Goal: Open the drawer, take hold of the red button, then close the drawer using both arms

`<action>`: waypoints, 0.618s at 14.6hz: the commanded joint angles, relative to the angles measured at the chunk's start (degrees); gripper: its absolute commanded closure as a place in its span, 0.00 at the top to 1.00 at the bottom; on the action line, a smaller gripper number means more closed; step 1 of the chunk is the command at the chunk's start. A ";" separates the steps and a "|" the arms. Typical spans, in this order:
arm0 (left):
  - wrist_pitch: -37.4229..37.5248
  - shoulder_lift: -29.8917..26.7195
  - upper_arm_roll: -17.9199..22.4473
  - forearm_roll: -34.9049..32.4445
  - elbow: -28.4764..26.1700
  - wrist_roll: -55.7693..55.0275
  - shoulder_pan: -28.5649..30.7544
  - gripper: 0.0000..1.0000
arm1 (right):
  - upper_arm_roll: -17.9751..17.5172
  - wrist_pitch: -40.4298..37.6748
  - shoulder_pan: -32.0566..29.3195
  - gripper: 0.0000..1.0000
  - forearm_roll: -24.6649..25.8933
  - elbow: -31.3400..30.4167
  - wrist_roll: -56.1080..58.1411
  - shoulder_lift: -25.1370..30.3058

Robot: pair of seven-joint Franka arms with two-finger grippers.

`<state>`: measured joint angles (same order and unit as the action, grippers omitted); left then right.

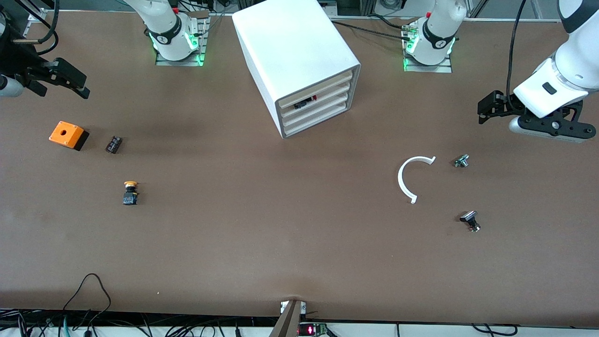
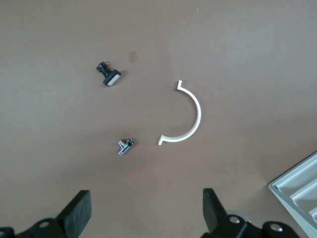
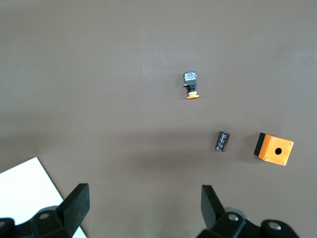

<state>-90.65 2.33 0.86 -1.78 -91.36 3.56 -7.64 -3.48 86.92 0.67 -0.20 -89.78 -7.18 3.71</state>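
Observation:
The white cabinet (image 1: 290,42) stands at the robots' side of the table, between the two bases, with all its drawer fronts pushed in. Through the gap at an upper drawer (image 1: 330,96) I see the button (image 1: 306,102), dark with a red cap. My left gripper (image 1: 485,112) hangs open and empty over the left arm's end of the table. In the left wrist view its fingers (image 2: 79,210) stand wide apart around the left gripper's (image 2: 146,210) empty middle. My right gripper (image 1: 77,85) (image 3: 143,206) hangs open and empty over the right arm's end.
A white C-shaped piece (image 1: 408,178) (image 2: 185,114) and two small metal parts (image 1: 461,161) (image 1: 470,220) lie under the left arm. At the right arm's end lie an orange box with a hole (image 1: 68,135) (image 3: 274,148), a dark cylinder (image 1: 113,144) and a yellow-capped button (image 1: 130,192) (image 3: 190,85).

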 commanded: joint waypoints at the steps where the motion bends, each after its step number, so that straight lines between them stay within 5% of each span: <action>1: 1.80 1.01 -0.16 -1.12 2.24 -0.66 -0.28 0.99 | -0.83 -1.57 -0.85 1.00 -0.41 0.49 -0.03 0.07; 9: 1.88 0.93 -0.16 -1.12 2.24 -0.74 -0.28 0.99 | -0.83 -2.72 -0.32 1.00 -0.76 0.21 -0.91 -1.68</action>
<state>-90.34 2.56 0.84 -1.78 -91.10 3.53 -7.64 -3.61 85.05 0.69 -0.31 -89.92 -7.18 2.98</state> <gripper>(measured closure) 0.004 0.000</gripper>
